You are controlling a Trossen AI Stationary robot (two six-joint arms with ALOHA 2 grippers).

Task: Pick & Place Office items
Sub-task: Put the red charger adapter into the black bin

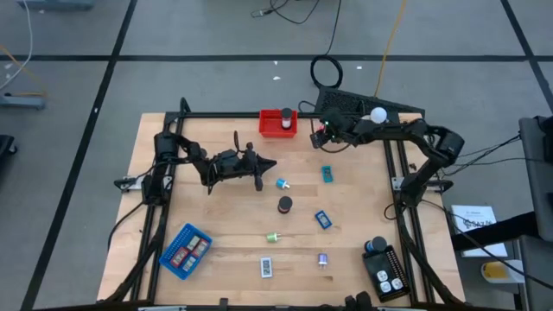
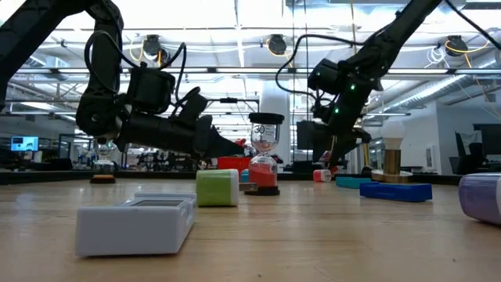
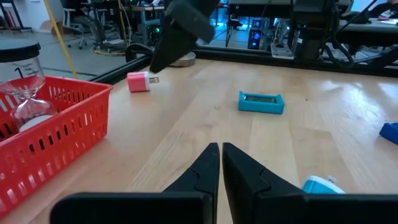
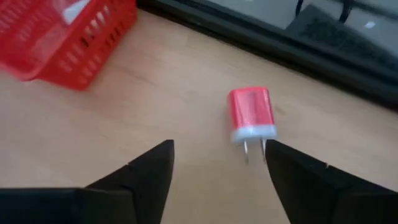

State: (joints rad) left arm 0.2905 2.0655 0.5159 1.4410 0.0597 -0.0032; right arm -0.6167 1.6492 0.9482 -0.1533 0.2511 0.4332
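A red plug-shaped piece (image 4: pixel 252 115) lies flat on the table near the far edge, right of the red tray (image 1: pixel 278 123). My right gripper (image 4: pixel 217 155) hovers over it, open, with its fingers standing apart on the near side of the piece and touching nothing. My left gripper (image 3: pixel 221 152) is shut and empty, held above the table's middle (image 1: pixel 263 164). A teal block (image 1: pixel 327 174), a blue block (image 1: pixel 323 219), a black cylinder (image 1: pixel 284 205), a green bit (image 1: pixel 273 237), a purple bit (image 1: pixel 322 259) and a white-labelled rectangle (image 1: pixel 266 267) lie scattered on the wood.
The red tray (image 3: pixel 50 130) holds an hourglass (image 3: pixel 25 93). A blue tray (image 1: pixel 186 251) sits at the near left and a black tray (image 1: pixel 384 269) at the near right. A white ball on a stand (image 1: pixel 378 114) is by the far right edge. A small teal-and-white piece (image 1: pixel 282 183) lies close to my left gripper.
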